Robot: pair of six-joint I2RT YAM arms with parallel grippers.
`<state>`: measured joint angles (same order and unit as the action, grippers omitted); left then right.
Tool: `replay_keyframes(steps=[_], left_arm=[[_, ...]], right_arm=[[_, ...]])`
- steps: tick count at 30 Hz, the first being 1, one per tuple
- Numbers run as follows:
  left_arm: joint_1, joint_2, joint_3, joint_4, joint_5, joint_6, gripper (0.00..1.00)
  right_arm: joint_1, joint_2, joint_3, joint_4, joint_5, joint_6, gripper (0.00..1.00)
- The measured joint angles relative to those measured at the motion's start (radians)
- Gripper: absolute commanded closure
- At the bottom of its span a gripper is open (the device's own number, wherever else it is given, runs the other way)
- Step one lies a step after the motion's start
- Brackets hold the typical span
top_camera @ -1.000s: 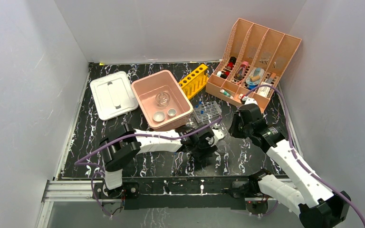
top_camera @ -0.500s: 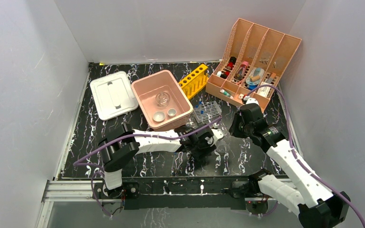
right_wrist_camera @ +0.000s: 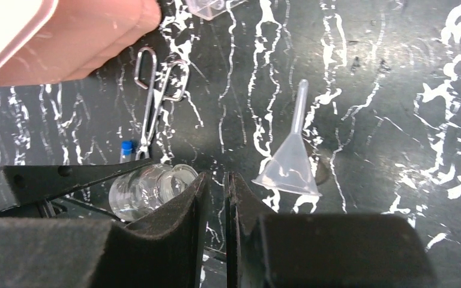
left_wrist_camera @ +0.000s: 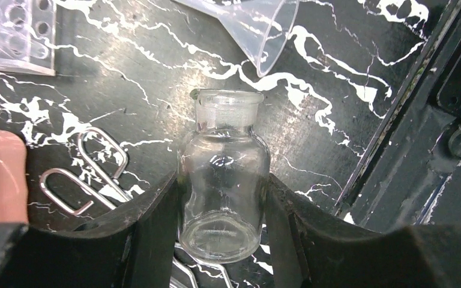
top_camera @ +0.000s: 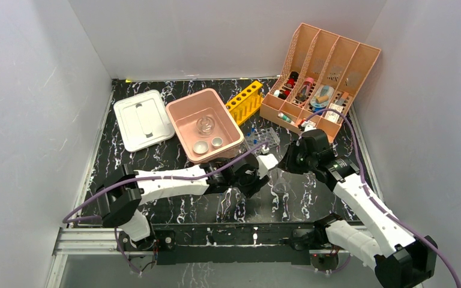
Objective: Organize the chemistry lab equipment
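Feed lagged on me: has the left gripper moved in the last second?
Yes. The left gripper, shut on the glass bottle, has shifted up the top view, closer to the pink tub.

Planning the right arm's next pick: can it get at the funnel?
Probably yes. The funnel lies alone on bare table just ahead of the right end effector, which is nearly shut and holds nothing; the bottle sits off to one side.

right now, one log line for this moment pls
left gripper: shut on glass bottle | right gripper: shut, holding nothing | funnel: lying on table | wire tongs: beside pink tub
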<state>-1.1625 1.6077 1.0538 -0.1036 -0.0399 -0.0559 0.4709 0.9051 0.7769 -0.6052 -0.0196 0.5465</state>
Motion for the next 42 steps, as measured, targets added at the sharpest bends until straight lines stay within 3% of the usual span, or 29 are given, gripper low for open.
replay_keyframes(steps=[2,8,12,17,25,32,42], left_arm=[[0.000,-0.019,0.000,0.008,-0.013,0.003,0.66],[0.000,-0.100,-0.032,0.035,-0.048,0.004,0.64],[0.000,-0.179,-0.048,0.040,-0.072,0.011,0.64],[0.000,-0.237,-0.048,0.042,-0.084,0.021,0.64],[0.000,-0.273,-0.048,0.042,-0.082,0.036,0.64],[0.000,-0.274,-0.048,0.042,-0.076,0.045,0.64],[0.000,-0.325,-0.041,0.015,-0.075,0.051,0.64]], right_arm=[[-0.009,0.000,-0.009,0.027,-0.043,0.006,0.70],[-0.060,-0.001,-0.021,0.127,-0.209,0.020,0.39],[-0.135,0.000,-0.021,0.173,-0.334,0.019,0.31],[-0.211,0.023,-0.022,0.260,-0.540,0.027,0.33],[-0.214,0.048,-0.038,0.375,-0.805,0.055,0.31],[-0.215,0.054,-0.037,0.377,-0.877,0.053,0.42],[-0.260,0.039,-0.079,0.435,-0.915,0.089,0.45]])
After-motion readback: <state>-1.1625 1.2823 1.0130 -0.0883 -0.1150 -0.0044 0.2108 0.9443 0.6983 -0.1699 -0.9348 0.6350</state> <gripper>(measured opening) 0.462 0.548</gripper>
